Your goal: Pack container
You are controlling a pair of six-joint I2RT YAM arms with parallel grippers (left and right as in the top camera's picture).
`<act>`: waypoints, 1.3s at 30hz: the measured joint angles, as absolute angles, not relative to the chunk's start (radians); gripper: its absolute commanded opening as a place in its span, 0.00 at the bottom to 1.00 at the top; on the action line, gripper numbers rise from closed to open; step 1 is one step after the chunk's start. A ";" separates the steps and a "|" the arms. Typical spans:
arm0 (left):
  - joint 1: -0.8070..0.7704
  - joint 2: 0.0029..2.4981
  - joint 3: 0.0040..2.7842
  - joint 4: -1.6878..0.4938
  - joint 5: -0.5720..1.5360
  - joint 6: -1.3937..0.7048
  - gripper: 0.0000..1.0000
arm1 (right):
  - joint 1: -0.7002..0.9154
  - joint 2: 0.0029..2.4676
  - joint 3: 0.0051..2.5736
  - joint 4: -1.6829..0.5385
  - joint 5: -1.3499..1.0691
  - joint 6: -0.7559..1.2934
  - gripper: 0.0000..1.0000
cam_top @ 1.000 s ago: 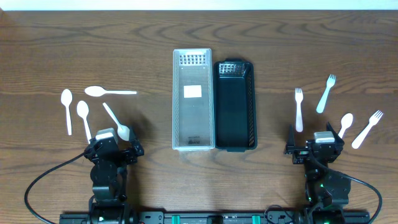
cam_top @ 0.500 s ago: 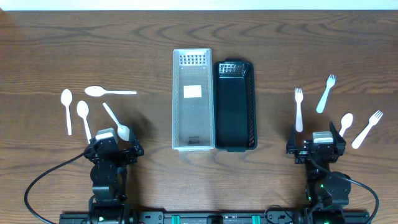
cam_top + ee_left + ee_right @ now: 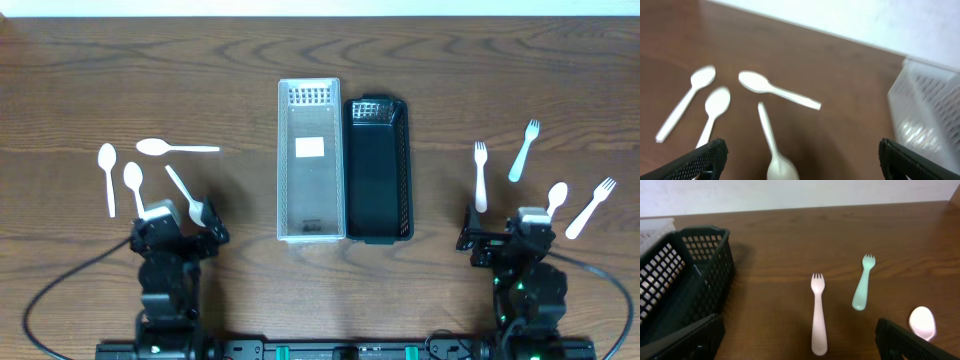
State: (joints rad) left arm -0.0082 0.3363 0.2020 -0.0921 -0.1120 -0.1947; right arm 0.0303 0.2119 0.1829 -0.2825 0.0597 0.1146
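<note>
While both arms are moving above the near edge of the wooden table (image 3: pixel 250 60), the left gripper (image 3: pixel 177 232) and the right gripper (image 3: pixel 507 232) are each holding their jaws spread far apart.

The 2 containers are lying side by side at the table's middle with their long walls touching. The clear basket (image 3: pixel 310 195) is on the left and the black mesh basket (image 3: pixel 378 185) is on the right, both open at the top. A broad strip of bare wood is running between the clear basket and the 4 white spoons (image 3: pixel 135 190) scattered to its left. A similar strip is separating the black basket from the cutlery on the right. There a white fork (image 3: pixel 480 175) is lying nearest the baskets, then a pale green fork (image 3: pixel 523 150), a pink spoon (image 3: pixel 555 200) and an outer white fork (image 3: pixel 591 207). More bare wood is stretching beyond all of them toward the table's far edge.

The nearest spoon (image 3: pixel 188 196) is pointing its bowl at the left gripper, just ahead of it. The left wrist view, which is blurring, is placing that bowl between the 2 fingers at the bottom edge. It is also catching a corner of the clear basket, but not the black one.

The right wrist view is showing the green and pink tints plainly, along with the black basket's mesh wall. It is cutting off the outer white fork. Only the overhead view is showing a white patch on the clear basket's floor.
</note>
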 measured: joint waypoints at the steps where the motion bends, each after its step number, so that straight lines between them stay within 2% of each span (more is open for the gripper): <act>1: -0.008 0.380 0.259 -0.115 -0.112 -0.199 0.98 | 0.030 0.269 0.232 -0.291 0.060 0.115 0.99; 5: -0.008 0.602 0.523 -0.283 -0.112 -0.212 0.98 | 0.016 0.559 0.474 -0.355 0.061 0.114 0.99; 12: -0.008 1.011 0.978 -0.655 -0.088 -0.213 0.98 | 0.010 1.227 1.038 -0.741 0.060 0.051 0.99; 17: -0.008 1.219 1.158 -0.775 -0.031 -0.214 0.98 | 0.010 1.549 1.301 -0.886 0.057 0.010 0.99; 23: -0.009 1.343 1.177 -0.790 0.065 -0.214 0.98 | -0.007 1.733 1.349 -0.847 0.056 0.014 0.99; 32: -0.009 1.359 1.177 -0.787 0.099 -0.214 0.98 | -0.085 1.979 1.349 -0.780 0.052 0.020 0.99; 39: -0.009 1.359 1.177 -0.786 0.099 -0.214 0.98 | -0.087 2.047 1.360 -0.718 0.019 0.014 0.99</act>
State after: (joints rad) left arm -0.0086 1.3594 1.1770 -0.7860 0.0994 -0.2138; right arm -0.0868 2.0468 1.3602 -0.7177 0.0189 0.0143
